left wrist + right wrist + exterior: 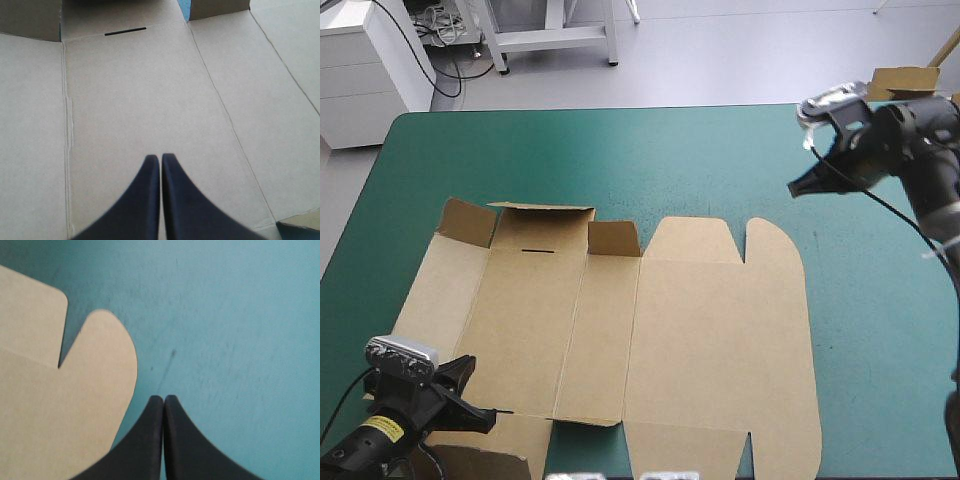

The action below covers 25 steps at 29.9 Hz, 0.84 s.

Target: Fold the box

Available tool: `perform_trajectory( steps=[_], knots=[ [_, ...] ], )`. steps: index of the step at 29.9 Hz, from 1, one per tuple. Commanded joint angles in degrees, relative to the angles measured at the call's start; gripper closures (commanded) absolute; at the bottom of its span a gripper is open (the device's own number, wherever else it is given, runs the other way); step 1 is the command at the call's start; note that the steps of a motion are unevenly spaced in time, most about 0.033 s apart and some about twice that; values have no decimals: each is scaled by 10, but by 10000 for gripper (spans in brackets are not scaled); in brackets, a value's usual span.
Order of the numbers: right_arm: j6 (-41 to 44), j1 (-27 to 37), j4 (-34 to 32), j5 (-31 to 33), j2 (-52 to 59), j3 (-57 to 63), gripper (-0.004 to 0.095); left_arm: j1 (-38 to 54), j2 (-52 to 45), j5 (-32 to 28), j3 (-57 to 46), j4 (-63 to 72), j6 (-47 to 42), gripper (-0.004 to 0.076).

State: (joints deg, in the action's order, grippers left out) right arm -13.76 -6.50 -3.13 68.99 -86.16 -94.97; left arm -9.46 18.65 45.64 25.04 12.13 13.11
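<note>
The brown box (pixel 620 330) lies as a flat cut sheet on the teal-green table (pixel 620 150). Three short flaps along its far left edge stand raised (pixel 542 218). My left gripper (pixel 492 412) is shut at the near left corner, low over the sheet. In the left wrist view its tips (pixel 161 158) point across a creased panel (pixel 140 100) toward a thin slot (pixel 125 31). My right gripper (pixel 794 189) is shut and holds nothing, above the bare cover past the box's far right corner. In the right wrist view it (pixel 163 398) hangs just beside the rounded lid flap (pixel 107 345).
Another piece of brown board (pixel 905 80) shows at the table's far right corner, behind the right arm. Bare teal-green cover runs along the far side and down the right of the box (pixel 880 330).
</note>
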Motion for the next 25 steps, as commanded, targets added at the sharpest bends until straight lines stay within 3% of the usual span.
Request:
perform_trajectory(
  steps=[1, 6, 12, 19, 25],
  knots=[
    [12, 48, 31, -19, 93, 96, 928, 0, 7, -38, 15, 11, -4, 731],
    [12, 98, 38, -19, 216, 245, 928, 0, 7, -38, 15, 11, -4, 731],
    [12, 103, 36, -19, 324, 363, 928, 0, 7, -36, 15, 10, -4, 731],
    [12, 103, 37, -20, 370, 400, 928, 0, 32, 11, 71, 0, -44, 731],
    [12, 103, 56, -20, 371, 401, 928, 0, 150, 16, 157, -44, -93, 731]
  ],
)
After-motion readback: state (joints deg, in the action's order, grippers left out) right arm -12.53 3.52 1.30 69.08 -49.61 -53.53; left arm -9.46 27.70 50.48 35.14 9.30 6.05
